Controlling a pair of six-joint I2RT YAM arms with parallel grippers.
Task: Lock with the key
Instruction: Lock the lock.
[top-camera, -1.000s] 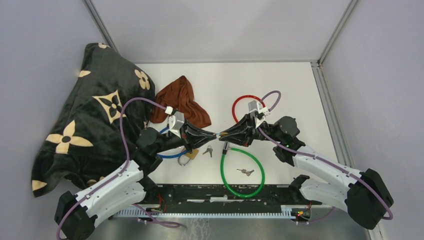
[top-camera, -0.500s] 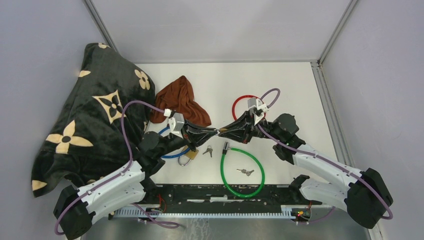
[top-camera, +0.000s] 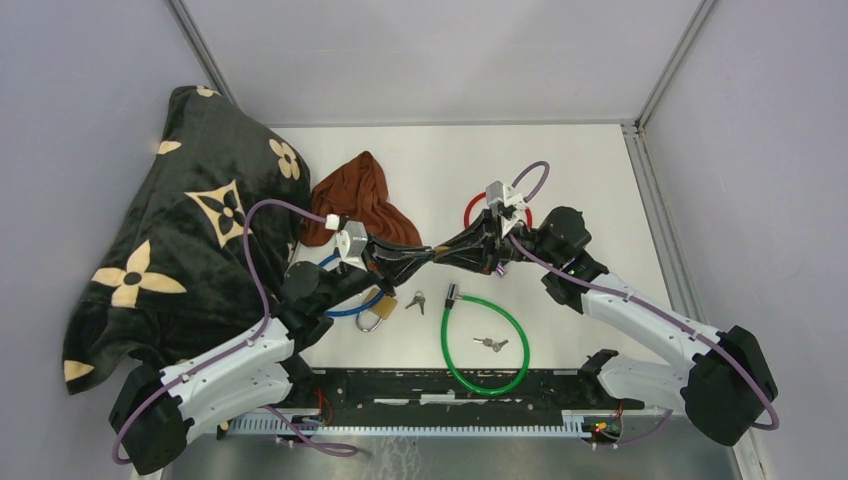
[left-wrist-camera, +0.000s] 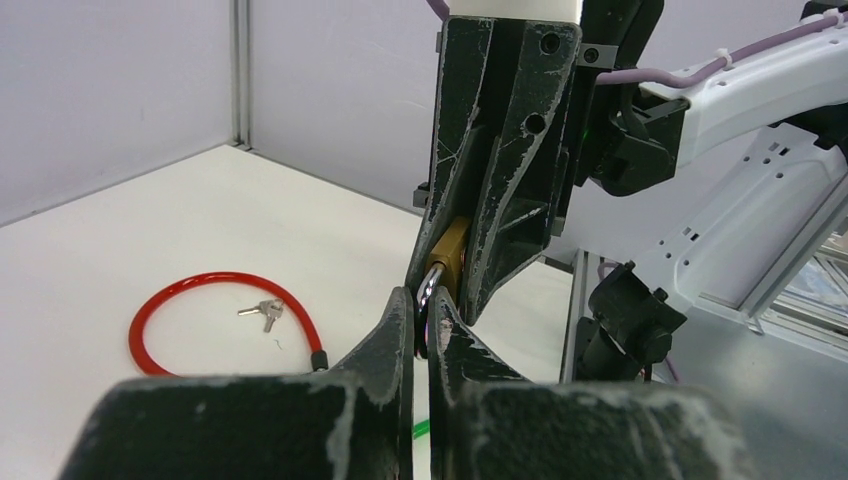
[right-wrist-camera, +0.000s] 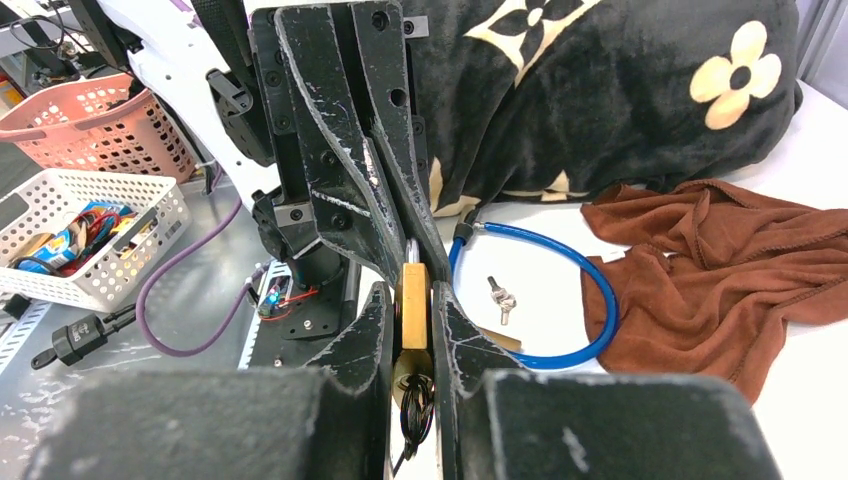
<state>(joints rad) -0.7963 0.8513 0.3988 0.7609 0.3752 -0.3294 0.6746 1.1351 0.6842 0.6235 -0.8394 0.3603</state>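
A brass padlock (right-wrist-camera: 412, 300) is held in mid-air above the table, my right gripper (right-wrist-camera: 411, 290) shut on its body. At its near end in the right wrist view sits a round brass piece with a black cord loop (right-wrist-camera: 412, 385), apparently the key's head. The silver shackle (left-wrist-camera: 433, 285) points at my left gripper (left-wrist-camera: 421, 300), which is shut on its tip. From above, the left gripper (top-camera: 425, 251) and right gripper (top-camera: 447, 249) meet tip to tip.
On the table lie a second padlock (top-camera: 378, 308), loose keys (top-camera: 415, 300), a green cable lock (top-camera: 487, 340) round more keys (top-camera: 490, 344), a blue cable lock (top-camera: 345, 308), a red cable lock (top-camera: 478, 207), a brown cloth (top-camera: 365, 205) and a black blanket (top-camera: 190, 230).
Both grippers, still joined at the padlock, have shifted a little away from the arm bases. The right wrist has swung further back. Neither grip has changed.
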